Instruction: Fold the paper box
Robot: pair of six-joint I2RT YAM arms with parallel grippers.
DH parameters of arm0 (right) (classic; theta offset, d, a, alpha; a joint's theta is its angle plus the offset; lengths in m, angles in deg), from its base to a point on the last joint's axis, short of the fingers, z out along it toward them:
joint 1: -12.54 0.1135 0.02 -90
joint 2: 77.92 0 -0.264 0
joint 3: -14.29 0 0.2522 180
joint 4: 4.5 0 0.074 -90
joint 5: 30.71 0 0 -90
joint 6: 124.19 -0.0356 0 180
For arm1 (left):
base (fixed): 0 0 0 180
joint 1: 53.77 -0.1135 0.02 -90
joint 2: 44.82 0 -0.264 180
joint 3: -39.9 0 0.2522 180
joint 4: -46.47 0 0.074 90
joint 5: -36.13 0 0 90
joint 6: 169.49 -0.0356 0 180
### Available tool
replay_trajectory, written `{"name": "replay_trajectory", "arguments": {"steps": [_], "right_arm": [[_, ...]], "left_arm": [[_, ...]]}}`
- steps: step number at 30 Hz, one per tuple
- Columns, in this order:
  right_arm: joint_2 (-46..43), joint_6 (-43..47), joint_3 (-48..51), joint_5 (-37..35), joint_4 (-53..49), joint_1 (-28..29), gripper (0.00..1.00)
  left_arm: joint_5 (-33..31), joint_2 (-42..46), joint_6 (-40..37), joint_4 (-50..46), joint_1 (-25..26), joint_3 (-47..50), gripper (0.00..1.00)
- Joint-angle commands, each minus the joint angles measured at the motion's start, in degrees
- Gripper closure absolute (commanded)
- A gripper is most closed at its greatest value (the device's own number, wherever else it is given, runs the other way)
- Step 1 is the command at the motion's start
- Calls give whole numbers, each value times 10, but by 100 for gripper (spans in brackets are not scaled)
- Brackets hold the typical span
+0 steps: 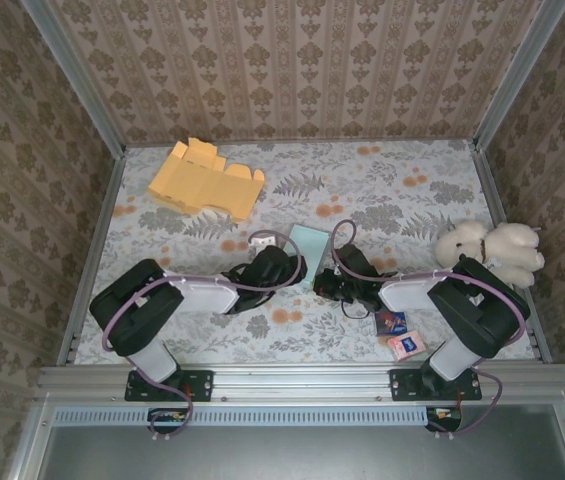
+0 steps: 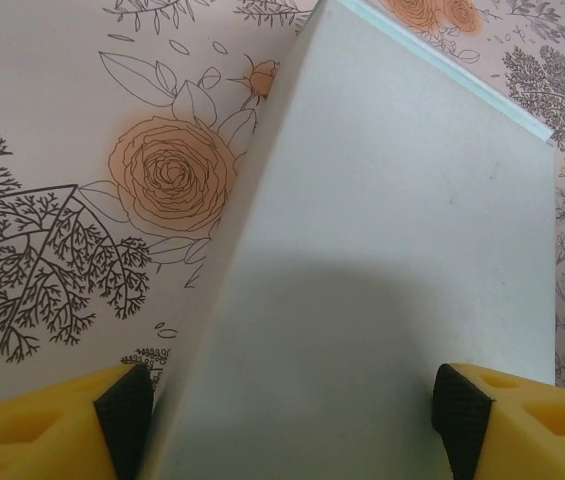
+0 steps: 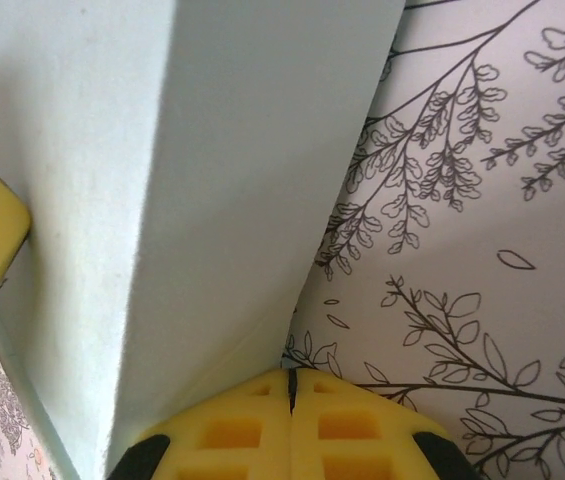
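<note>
Top external view, L to R: flat orange die-cut carton blank [image 1: 205,181] lies far-left on floral tabletop [image 1: 402,190]. Pale blue paper box [image 1: 308,243], smooth matte card w/ creased panels, sits centre between both arms. Left pincer [image 2: 292,405] spread, yellow pads either side of box panel. Right pincer [image 3: 290,425] pressed together at box's lower edge. Two small printed packets [image 1: 399,334], text unreadable, then white plush toy [image 1: 492,250] far-right.

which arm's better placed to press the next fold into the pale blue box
Left, probably. The left gripper stands open with its fingers either side of the pale blue paper box, free to close on it. The right gripper is shut at the box's lower edge, seemingly pinching it, so it suits steadying.
</note>
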Motion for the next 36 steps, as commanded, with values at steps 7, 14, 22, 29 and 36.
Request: {"name": "replay_trajectory", "arguments": {"steps": [7, 14, 22, 29, 36], "right_arm": [[-12, 29, 26, 41, 7, 0, 100], [-65, 52, 41, 36, -41, -28, 100], [-101, 96, 11, 34, -107, -112, 100], [-38, 97, -38, 87, -84, -181, 100], [55, 92, -93, 147, -47, -201, 100]], "left_arm": [[85, 21, 4, 3, -19, 28, 21], [58, 72, -29, -34, -54, 46, 16], [56, 115, -123, -108, -96, -5, 14], [112, 28, -162, -107, -139, -90, 14], [179, -70, -163, -91, -165, -166, 16]]}}
